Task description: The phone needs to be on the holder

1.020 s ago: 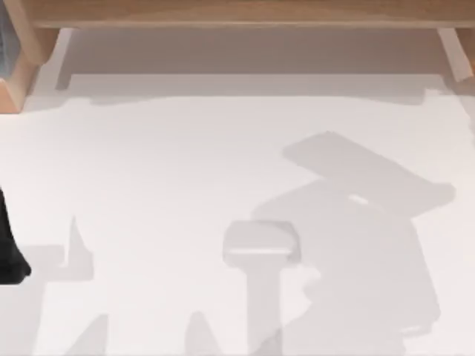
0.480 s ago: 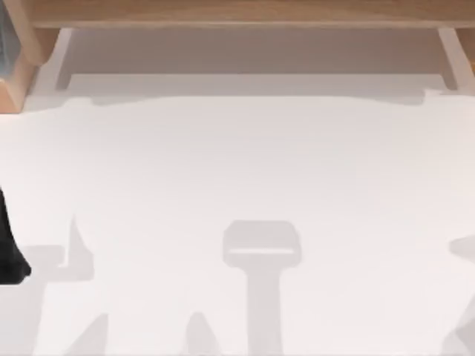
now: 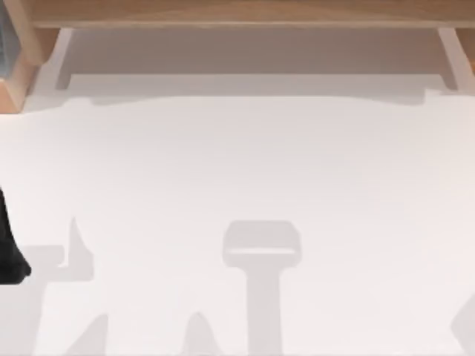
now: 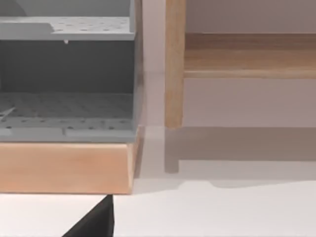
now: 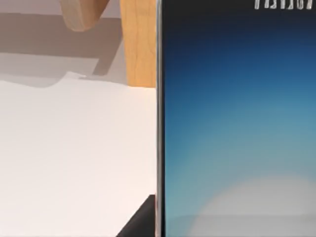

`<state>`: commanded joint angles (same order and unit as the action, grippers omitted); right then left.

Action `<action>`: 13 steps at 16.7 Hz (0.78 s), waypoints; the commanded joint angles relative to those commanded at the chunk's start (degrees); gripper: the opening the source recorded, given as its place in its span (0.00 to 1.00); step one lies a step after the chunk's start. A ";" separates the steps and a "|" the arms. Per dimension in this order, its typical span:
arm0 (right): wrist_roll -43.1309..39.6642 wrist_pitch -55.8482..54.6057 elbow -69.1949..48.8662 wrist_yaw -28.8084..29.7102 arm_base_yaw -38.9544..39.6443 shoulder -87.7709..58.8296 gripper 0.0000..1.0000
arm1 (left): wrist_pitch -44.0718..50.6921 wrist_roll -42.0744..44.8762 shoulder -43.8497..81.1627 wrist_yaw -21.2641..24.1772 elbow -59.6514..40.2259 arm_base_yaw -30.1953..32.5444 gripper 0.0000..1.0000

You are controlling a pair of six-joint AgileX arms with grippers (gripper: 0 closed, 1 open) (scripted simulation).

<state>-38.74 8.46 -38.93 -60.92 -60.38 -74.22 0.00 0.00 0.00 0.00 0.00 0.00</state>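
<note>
The phone point(image 5: 237, 128) stands very close in the right wrist view, its blue screen paling toward one end, with a black bezel and a silver edge. My right gripper is shut on it, and one dark fingertip point(image 5: 143, 222) shows beside the phone's edge. White tabletop point(image 5: 74, 148) lies below and beyond the phone. The holder is out of view. My left arm point(image 3: 9, 252) is parked at the table's left edge as a black shape.
A wooden frame point(image 3: 237, 13) with legs runs along the far side of the white table point(image 3: 237, 163). A wood-framed grey perforated shelf point(image 4: 66, 103) stands at the far left. A wooden post point(image 5: 138, 44) and a rounded wooden piece point(image 5: 84, 15) stand beyond the phone.
The large shadow of my right arm and the phone has slid off the table to the right, leaving a sliver at the lower right corner. The left arm has not moved.
</note>
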 joint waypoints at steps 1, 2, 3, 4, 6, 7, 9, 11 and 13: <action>0.00 0.00 0.00 0.00 0.00 0.00 0.00 | 0.00 0.00 0.00 0.00 0.00 0.00 1.00; 0.11 0.12 -0.07 0.09 0.24 -0.27 0.00 | 0.00 0.00 0.00 0.00 0.00 0.00 1.00; 0.20 0.06 -0.05 0.04 0.26 -0.30 0.00 | 0.00 0.00 0.00 0.00 0.00 0.00 1.00; 0.68 -0.27 0.04 -0.09 0.35 -0.41 0.00 | 0.00 0.00 0.00 0.00 0.00 0.00 1.00; 2.51 -2.05 -0.10 0.12 0.46 -0.95 0.00 | 0.00 0.00 0.00 0.00 0.00 0.00 1.00; 3.68 -3.42 -0.28 0.41 0.75 -1.43 0.00 | 0.00 0.00 0.00 0.00 0.00 0.00 1.00; 6.27 -6.77 -0.41 1.32 2.30 -2.34 0.00 | 0.00 0.00 0.00 0.00 0.00 0.00 1.00; 8.66 -10.51 0.05 2.58 4.63 -3.27 0.00 | 0.00 0.00 0.00 0.00 0.00 0.00 1.00; 10.46 -14.18 1.07 4.65 6.97 -4.68 0.00 | 0.00 0.00 0.00 0.00 0.00 0.00 1.00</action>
<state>-28.29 -5.72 -37.86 -56.27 -53.41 -78.90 0.00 0.00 0.00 0.00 0.00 0.00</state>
